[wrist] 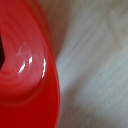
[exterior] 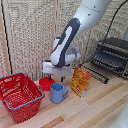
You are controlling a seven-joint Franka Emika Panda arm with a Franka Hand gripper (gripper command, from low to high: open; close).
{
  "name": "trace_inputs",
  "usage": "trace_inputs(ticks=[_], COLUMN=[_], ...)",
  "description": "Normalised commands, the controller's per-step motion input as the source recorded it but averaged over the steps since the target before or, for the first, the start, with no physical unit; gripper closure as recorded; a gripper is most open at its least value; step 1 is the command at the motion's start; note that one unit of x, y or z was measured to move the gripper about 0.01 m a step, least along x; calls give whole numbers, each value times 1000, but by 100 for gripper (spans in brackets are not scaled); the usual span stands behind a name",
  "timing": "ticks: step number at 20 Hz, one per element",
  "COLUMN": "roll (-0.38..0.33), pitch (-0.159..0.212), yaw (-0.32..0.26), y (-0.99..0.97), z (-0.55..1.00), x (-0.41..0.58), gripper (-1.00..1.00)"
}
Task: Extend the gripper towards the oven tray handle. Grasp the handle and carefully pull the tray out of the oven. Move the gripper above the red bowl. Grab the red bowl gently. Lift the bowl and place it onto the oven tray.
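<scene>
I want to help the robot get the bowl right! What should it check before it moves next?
1. Hand over the red bowl: ok. The wrist view has the bowl in its left half.
2. Hand shut on the bowl: not yet. The fingers are in sight below the hand in the exterior view, and they are wide apart.
3. Tray ready for the bowl: cannot tell how far it is pulled out. It is in the oven at the exterior view's right.
4. Path to the tray: not ok at table height. An orange packet stands between, so lift high first.
5. Mug near the bowl: ok, it stands apart in front.
</scene>
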Motion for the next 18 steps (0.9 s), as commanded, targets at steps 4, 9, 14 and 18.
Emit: trace_inputs(ticks=[4, 9, 14, 18], roll=[3, 0, 0, 0], pitch=[-5, -3, -5, 0], yaw=[18, 0, 0, 3], y=[35, 29, 53, 6], z=[-139, -2, 0, 0], x=[-54, -19, 62, 91], gripper=[100, 100, 100, 100])
